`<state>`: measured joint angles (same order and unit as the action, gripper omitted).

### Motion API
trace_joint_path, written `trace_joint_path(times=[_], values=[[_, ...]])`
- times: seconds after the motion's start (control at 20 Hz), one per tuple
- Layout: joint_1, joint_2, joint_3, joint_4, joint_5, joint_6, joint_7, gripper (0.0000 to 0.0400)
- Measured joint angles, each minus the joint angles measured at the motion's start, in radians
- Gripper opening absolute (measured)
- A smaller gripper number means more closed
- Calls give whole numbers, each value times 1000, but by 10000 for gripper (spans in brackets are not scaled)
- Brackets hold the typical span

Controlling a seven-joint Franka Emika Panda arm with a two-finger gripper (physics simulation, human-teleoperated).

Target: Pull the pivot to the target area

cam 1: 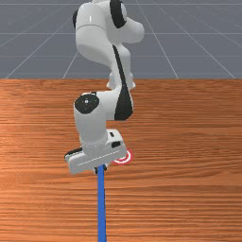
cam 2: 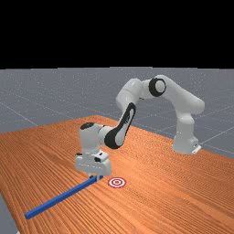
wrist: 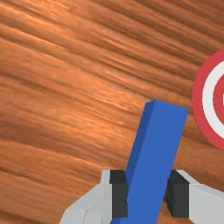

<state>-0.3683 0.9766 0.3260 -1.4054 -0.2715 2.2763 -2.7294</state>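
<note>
My hand [wrist: 148,193] pinches the blue bar [cam 1: 101,208] near its end just beside the red-and-white target [cam 2: 117,182], likely so a pull can guide it there.

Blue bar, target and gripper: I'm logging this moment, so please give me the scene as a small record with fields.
bar: blue bar, lying on the table
gripper: gripper near one end of the bar, shut on it
target: target of red and white rings, flat on the table
bar to target: apart, end beside it
task: not yet done
</note>
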Motion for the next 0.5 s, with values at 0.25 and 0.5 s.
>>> trace_joint_path(times=[0.25,0.5], values=[[24,4,36,-6,-57,-13,-153,123],[31,-30,75,-89,-112,11,-168,119]])
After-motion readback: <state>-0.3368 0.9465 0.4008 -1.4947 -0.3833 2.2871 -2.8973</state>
